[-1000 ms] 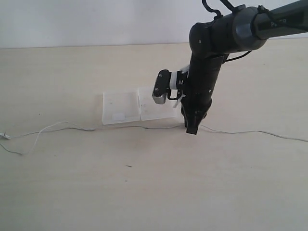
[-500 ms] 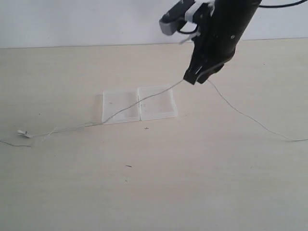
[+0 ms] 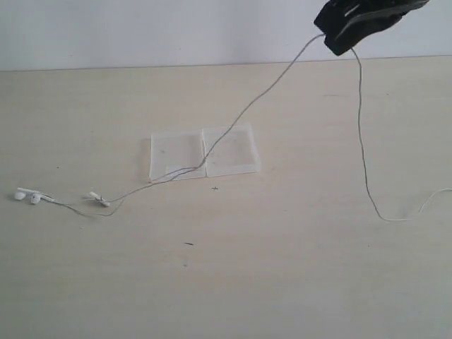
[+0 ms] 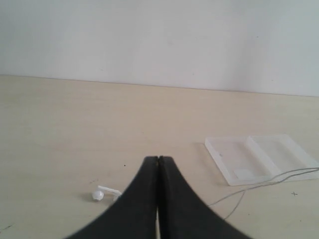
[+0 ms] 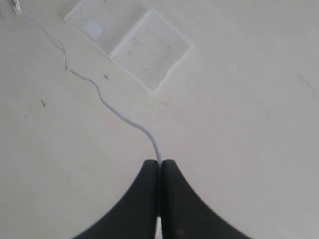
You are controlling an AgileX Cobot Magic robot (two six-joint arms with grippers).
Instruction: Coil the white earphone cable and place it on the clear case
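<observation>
r pincer (image 5: pixel 160 164) gripping earphone cable (image 3: pixel 244 113)

My exterior camera stands off the table (image 3: pixel 282 282), raised, facing the rear wall (image 3: pixel 141 28) from moderate range. Left wrist camera sits low, looking nearly level across the table. Right wrist camera looks steeply down from high. All three share the clear case (image 3: pixel 175 150).

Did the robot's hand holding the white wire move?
Yes. The right hand rose up and right from beside the clear case, lifting the white earphone cable.

Beige table (image 3: pixel 212 296), white wall (image 3: pixel 141 32), possibly debris speck (image 3: pixel 188 244)
</observation>
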